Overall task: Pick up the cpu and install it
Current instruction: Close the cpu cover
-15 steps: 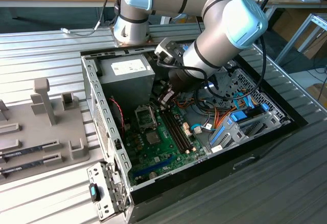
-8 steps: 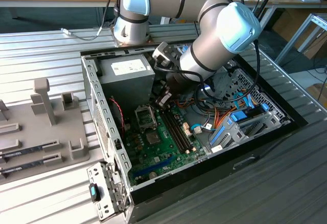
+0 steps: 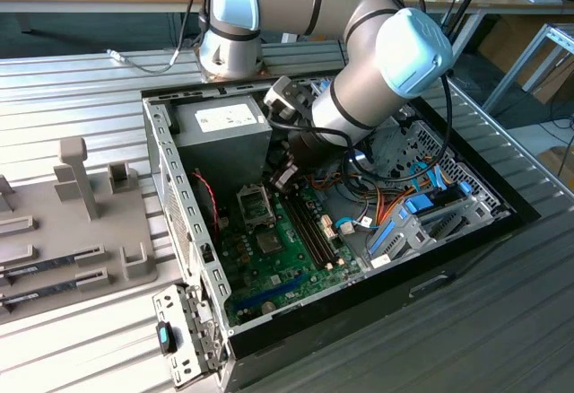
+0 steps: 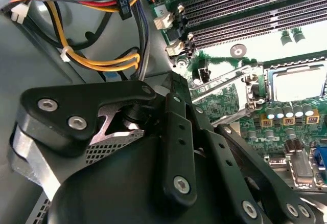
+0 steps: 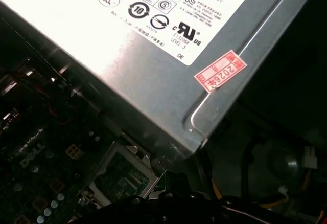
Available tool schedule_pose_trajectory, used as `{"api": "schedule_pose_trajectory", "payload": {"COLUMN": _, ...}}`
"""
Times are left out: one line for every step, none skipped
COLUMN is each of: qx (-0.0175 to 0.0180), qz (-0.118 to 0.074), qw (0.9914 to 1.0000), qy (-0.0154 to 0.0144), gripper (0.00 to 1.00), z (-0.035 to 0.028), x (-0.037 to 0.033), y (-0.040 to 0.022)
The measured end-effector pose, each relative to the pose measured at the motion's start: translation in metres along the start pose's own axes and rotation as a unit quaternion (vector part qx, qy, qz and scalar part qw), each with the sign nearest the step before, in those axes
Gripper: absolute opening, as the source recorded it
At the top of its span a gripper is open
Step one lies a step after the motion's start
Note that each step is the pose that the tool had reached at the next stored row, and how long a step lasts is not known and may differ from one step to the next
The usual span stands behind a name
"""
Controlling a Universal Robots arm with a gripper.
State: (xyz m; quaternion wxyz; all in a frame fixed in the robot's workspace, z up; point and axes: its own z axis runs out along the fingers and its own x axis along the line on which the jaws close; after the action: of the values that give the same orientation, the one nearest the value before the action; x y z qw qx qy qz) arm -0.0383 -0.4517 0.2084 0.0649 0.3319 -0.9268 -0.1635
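The gripper [image 3: 283, 176] hangs low inside the open computer case [image 3: 169, 178], just beside the power-supply box [image 3: 222, 128] and close above the upper end of the motherboard [image 3: 287, 254]. It is shut, with nothing held; in the second wrist view its black linkage arms fill the foreground. Just past the gripper in the exterior view lies the processor socket [image 3: 254, 206], between the power-supply box and the long memory slots [image 3: 314, 230]. In the second wrist view the hinged socket frame [image 4: 225, 88] appears raised and swung away from the socket, and inside the socket lies a pale, flat, silver-grey square that looks like the cpu [image 4: 301, 83], lying level in its recess. If that reading is right, the pick-up and placing are done, and the chip rests in its seat but is not yet clamped down, since the frame stands open. The first wrist view shows the same socket under the edge of the power-supply box, too dark to confirm what lies in it. Orange and yellow cables [image 4: 102, 58] run beside the gripper, clear of the socket.
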Motion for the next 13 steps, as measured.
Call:
{"api": "schedule_pose_trajectory", "payload": {"qx": -0.0003, "qz": 0.0, "qw": 1.0, "qy": -0.0003, "gripper": 0.11, "z": 0.0001, "x": 0.0001, "y": -0.0001}}
{"api": "schedule_pose_trajectory", "payload": {"qx": -0.0006, "qz": 0.0, "qw": 1.0, "qy": -0.0005, "gripper": 0.11, "z": 0.0, "x": 0.0002, "y": -0.0001}}
{"api": "schedule_pose_trajectory", "payload": {"qx": -0.0012, "qz": 0.0, "qw": 1.0, "qy": -0.0009, "gripper": 0.11, "z": -0.0003, "x": 0.0004, "y": -0.0002}}
{"api": "schedule_pose_trajectory", "payload": {"qx": -0.0019, "qz": -0.001, "qw": 1.0, "qy": -0.0014, "gripper": 0.11, "z": -0.0011, "x": 0.0005, "y": -0.0002}}
{"api": "schedule_pose_trajectory", "payload": {"qx": -0.0023, "qz": -0.001, "qw": 1.0, "qy": -0.0017, "gripper": 0.11, "z": -0.0021, "x": 0.0006, "y": 0.0001}}
{"api": "schedule_pose_trajectory", "payload": {"qx": -0.0033, "qz": -0.002, "qw": 0.99999, "qy": -0.0024, "gripper": 0.11, "z": -0.0042, "x": 0.0008, "y": 0.0007}}
{"api": "schedule_pose_trajectory", "payload": {"qx": -0.0039, "qz": -0.002, "qw": 0.99999, "qy": -0.0029, "gripper": 0.11, "z": -0.0055, "x": 0.0009, "y": 0.0011}}
{"api": "schedule_pose_trajectory", "payload": {"qx": -0.0043, "qz": -0.002, "qw": 0.99998, "qy": -0.0032, "gripper": 0.11, "z": -0.0062, "x": 0.0009, "y": 0.0013}}
{"api": "schedule_pose_trajectory", "payload": {"qx": -0.0046, "qz": -0.002, "qw": 0.99998, "qy": -0.0035, "gripper": 0.11, "z": -0.0064, "x": 0.001, "y": 0.0013}}
{"api": "schedule_pose_trajectory", "payload": {"qx": -0.0048, "qz": -0.002, "qw": 0.99998, "qy": -0.0036, "gripper": 0.11, "z": -0.0064, "x": 0.0009, "y": 0.0013}}
{"api": "schedule_pose_trajectory", "payload": {"qx": -0.0049, "qz": -0.002, "qw": 0.99998, "qy": -0.0036, "gripper": 0.11, "z": -0.0064, "x": 0.0009, "y": 0.0013}}
{"api": "schedule_pose_trajectory", "payload": {"qx": -0.006, "qz": -0.002, "qw": 0.99997, "qy": -0.004, "gripper": 0.11, "z": -0.0057, "x": 0.0009, "y": 0.001}}
{"api": "schedule_pose_trajectory", "payload": {"qx": -0.0068, "qz": -0.002, "qw": 0.99997, "qy": -0.0039, "gripper": 0.11, "z": -0.0049, "x": 0.0005, "y": 0.0004}}
